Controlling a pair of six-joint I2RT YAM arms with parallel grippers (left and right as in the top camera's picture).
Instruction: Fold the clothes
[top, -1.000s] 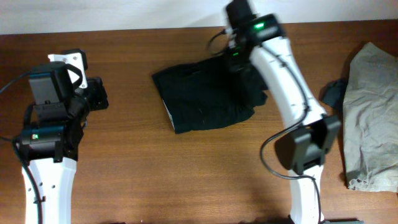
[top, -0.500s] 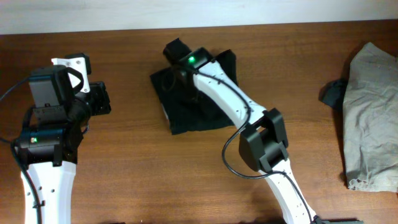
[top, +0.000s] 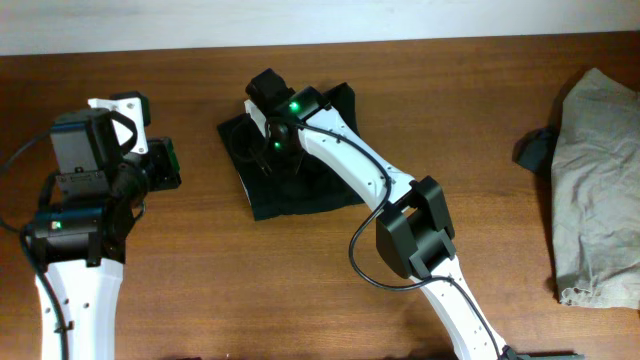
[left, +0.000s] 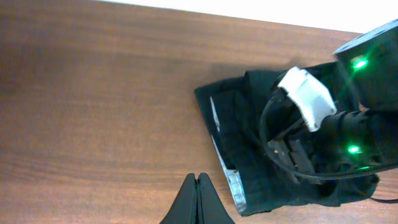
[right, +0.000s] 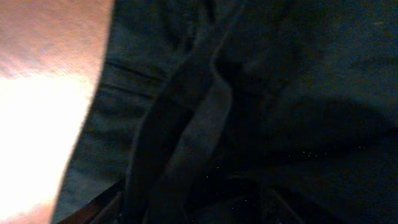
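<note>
The black shorts (top: 300, 188) are being seen lying bunched on the wooden table (top: 200, 280), at upper centre, between the two arms. A light grey waistband lining (left: 225, 168) is being shown along their left edge. The right gripper (top: 263, 142) is being held down over the left part of the shorts, with fabric filling its wrist view; its jaws are partly open. The left gripper (left: 197, 198) is being held off to the left of the shorts, apart from them, jaws pressed together on nothing. A grey cloth (top: 600, 180) is being left at the table's right edge.
</note>
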